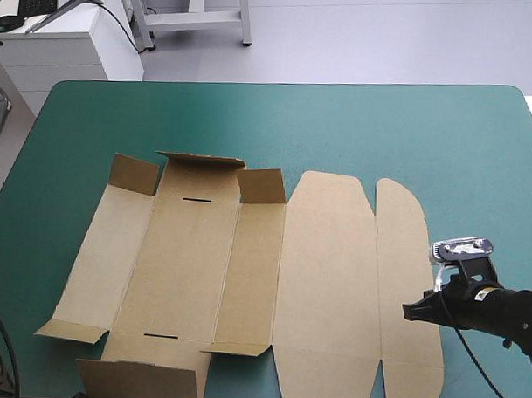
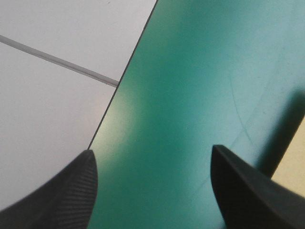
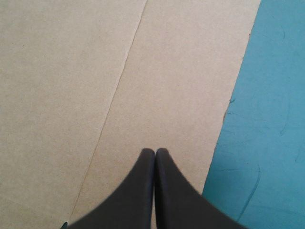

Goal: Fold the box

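Brown box (image 1: 246,277) lies mostly flat on the table's teal-green cover (image 1: 339,123), left-side flaps raised; right hand (image 3: 155,151) pressed together over its right edge, left hand (image 2: 152,150) spread apart at the cover's edge, pale floor (image 2: 47,95) beyond.

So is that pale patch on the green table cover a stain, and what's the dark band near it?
Left wrist view: the patch on the cover looks like glare, not a stain; the dark band is shadow beside the box. High view: even light, soft shadows inside the raised flaps. Right wrist view: the box is evenly lit, no glare.
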Controlling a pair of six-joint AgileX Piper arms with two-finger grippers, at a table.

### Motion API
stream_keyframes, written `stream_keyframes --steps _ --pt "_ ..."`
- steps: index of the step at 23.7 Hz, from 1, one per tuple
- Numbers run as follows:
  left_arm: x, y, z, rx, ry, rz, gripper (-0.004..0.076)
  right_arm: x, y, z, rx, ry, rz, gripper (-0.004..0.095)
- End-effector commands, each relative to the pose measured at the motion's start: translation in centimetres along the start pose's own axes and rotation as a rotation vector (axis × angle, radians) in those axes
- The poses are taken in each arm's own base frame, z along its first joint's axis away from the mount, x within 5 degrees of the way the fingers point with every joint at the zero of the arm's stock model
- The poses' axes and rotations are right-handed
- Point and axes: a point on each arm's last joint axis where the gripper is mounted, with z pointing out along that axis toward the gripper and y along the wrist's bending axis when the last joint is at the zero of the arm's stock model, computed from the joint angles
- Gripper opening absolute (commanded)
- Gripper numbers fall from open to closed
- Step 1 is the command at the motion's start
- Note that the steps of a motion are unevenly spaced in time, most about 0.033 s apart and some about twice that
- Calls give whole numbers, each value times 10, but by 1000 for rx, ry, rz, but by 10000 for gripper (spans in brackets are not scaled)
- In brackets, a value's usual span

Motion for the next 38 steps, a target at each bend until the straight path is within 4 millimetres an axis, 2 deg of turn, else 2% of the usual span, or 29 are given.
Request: stream_keyframes --steps 1,3,7,13,20,24,30,33,38 --pt "5 -5 -12 37 -8 -9 510 -8 1 -7 5 -67 -10 -20" --pt "9 -7 -7 62 16 -1 510 -8 1 -7 6 -69 -10 -20" --pt "26 -13 19 136 114 17 510 -8 1 -7 6 -69 -10 -20" --pt "54 -26 53 291 222 185 510 -8 1 -7 6 -69 -10 -20" --pt "93 -39 87 458 343 248 510 -8 1 -7 6 -69 -12 -20" --pt "106 -45 106 537 401 241 510 -9 1 -7 7 -71 -12 -20" --pt "109 -51 121 629 446 194 510 -8 1 -7 6 -69 -12 -20" --pt "106 -56 121 694 410 180 510 -8 1 -7 6 -69 -12 -20" --pt "109 -58 122 703 419 167 510 -9 1 -7 7 -71 -12 -20"
